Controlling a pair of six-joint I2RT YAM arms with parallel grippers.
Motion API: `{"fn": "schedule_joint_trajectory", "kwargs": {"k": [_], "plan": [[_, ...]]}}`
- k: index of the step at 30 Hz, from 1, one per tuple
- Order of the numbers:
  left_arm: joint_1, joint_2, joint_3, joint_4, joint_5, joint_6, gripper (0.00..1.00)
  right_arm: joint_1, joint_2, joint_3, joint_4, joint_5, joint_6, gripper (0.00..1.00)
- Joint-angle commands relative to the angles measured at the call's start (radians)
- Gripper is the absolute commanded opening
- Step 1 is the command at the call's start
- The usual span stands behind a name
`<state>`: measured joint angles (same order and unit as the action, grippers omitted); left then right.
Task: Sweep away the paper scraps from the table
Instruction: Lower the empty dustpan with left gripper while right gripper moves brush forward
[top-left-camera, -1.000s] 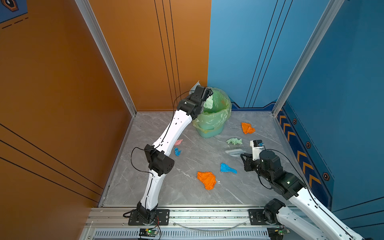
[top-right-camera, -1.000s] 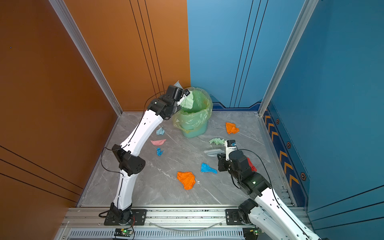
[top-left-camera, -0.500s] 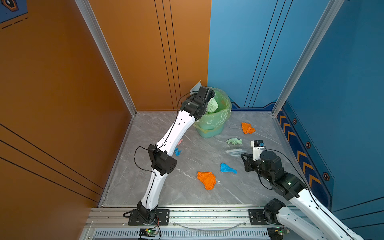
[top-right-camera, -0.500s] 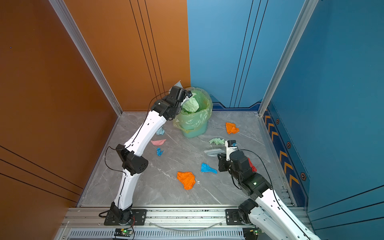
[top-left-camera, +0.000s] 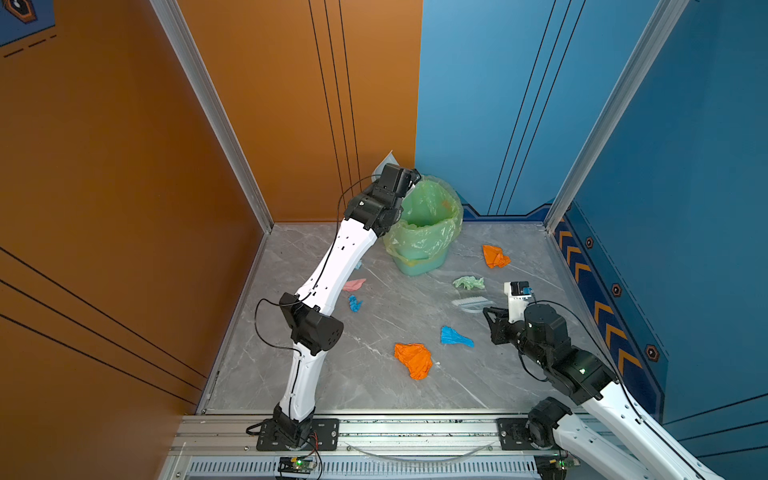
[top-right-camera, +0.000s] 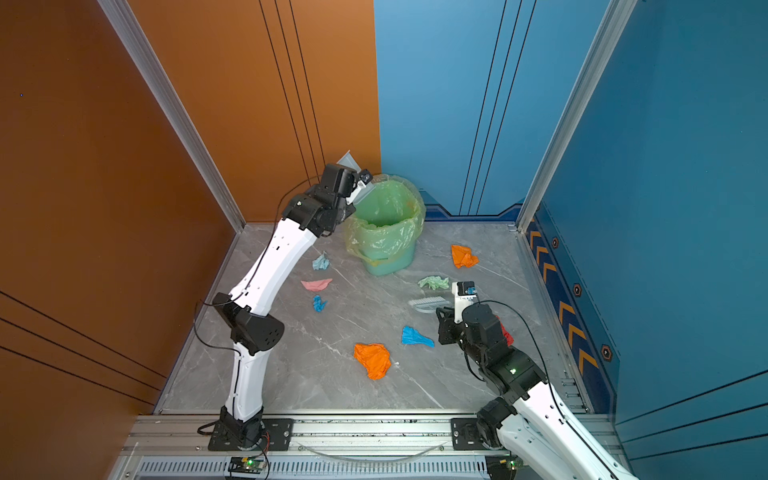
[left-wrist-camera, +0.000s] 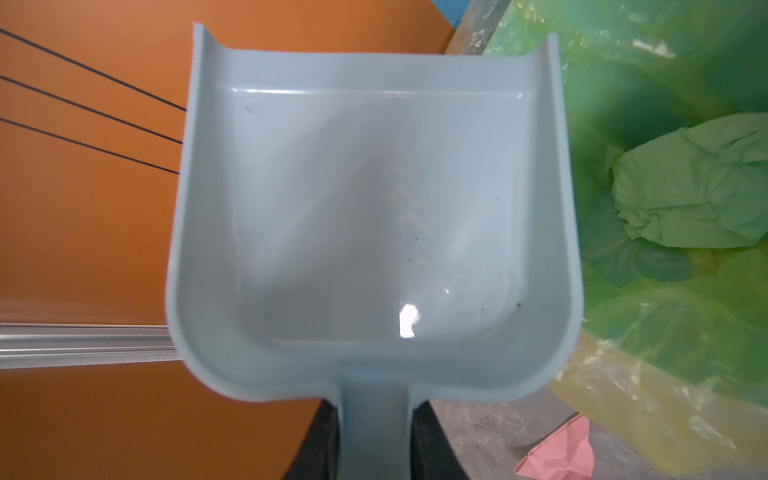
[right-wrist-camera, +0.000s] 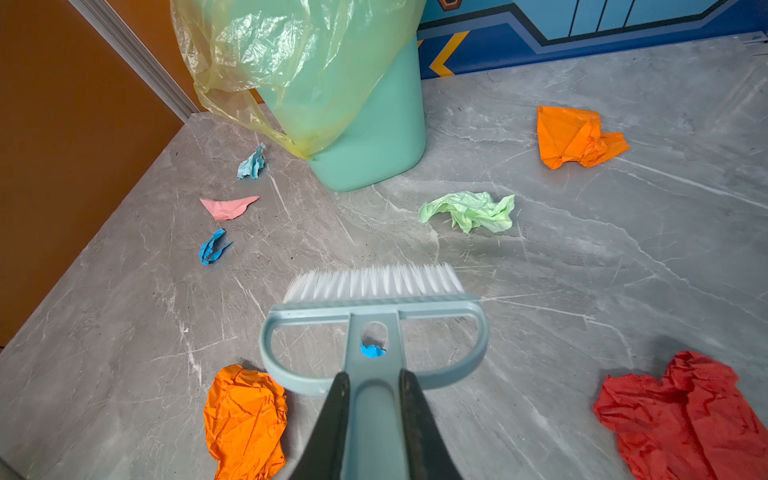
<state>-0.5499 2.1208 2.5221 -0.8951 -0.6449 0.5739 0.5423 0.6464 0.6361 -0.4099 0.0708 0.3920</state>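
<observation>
The left tool (left-wrist-camera: 376, 432) is pinched on the handle of a pale grey-blue dustpan (left-wrist-camera: 374, 199). It holds the pan off the tabletop (top-left-camera: 291, 374), between the orange wall (top-left-camera: 249, 124) and the rim of the green bin (top-left-camera: 419, 262). The pan is bare inside. A translucent liner (top-left-camera: 436, 208) drapes over the bin's rim, and crumpled green paper (left-wrist-camera: 685, 187) lies inside.

The paper scraps (right-wrist-camera: 245, 415) lie scattered across the tabletop. Near the left rail, under the left forearm (top-left-camera: 332, 266), sit a light blue wad (top-right-camera: 321, 262), a pink piece (top-right-camera: 316, 284) and a small bright blue scrap (top-right-camera: 318, 303), each apart from the others. Toward the front middle lies a large orange wad (top-left-camera: 413, 359), with a bright blue wad (top-left-camera: 455, 336) just beside it.

Right of the bin sit a pale green wad (top-left-camera: 468, 282) and, farther back, a second orange wad (top-left-camera: 495, 256). The right tool (right-wrist-camera: 374, 382) is clamped on the handle of a white-bristled brush (right-wrist-camera: 374, 299). The bristles point at the pale green wad, near it but apart. Whether they touch the tabletop is unclear. A red wad (right-wrist-camera: 681, 415) lies farthest right, mostly hidden behind the right arm (top-right-camera: 490, 332) in a top view.
</observation>
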Motion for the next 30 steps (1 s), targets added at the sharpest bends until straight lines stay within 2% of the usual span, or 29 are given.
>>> {"fn": "schedule_joint_trajectory", "kwargs": {"k": [1, 5, 10, 17, 25, 30], "plan": [[0.025, -0.092, -0.082, 0.006, 0.105, -0.134, 0.10, -0.003, 0.008, 0.002, 0.038, -0.024, -0.025, 0.00], [0.061, -0.188, -0.218, 0.006, 0.214, -0.273, 0.10, -0.001, 0.017, 0.016, 0.108, -0.050, -0.064, 0.00], [0.079, -0.311, -0.408, 0.008, 0.276, -0.408, 0.10, 0.003, 0.054, 0.053, 0.165, -0.057, -0.096, 0.00], [0.078, -0.516, -0.794, 0.058, 0.329, -0.603, 0.09, 0.036, 0.172, 0.126, 0.233, -0.074, -0.126, 0.00], [0.088, -0.779, -1.205, 0.135, 0.355, -0.752, 0.10, 0.149, 0.326, 0.217, 0.278, -0.019, -0.166, 0.00], [0.094, -0.908, -1.366, 0.134, 0.410, -0.829, 0.10, 0.240, 0.417, 0.268, 0.301, 0.033, -0.182, 0.00]]}}
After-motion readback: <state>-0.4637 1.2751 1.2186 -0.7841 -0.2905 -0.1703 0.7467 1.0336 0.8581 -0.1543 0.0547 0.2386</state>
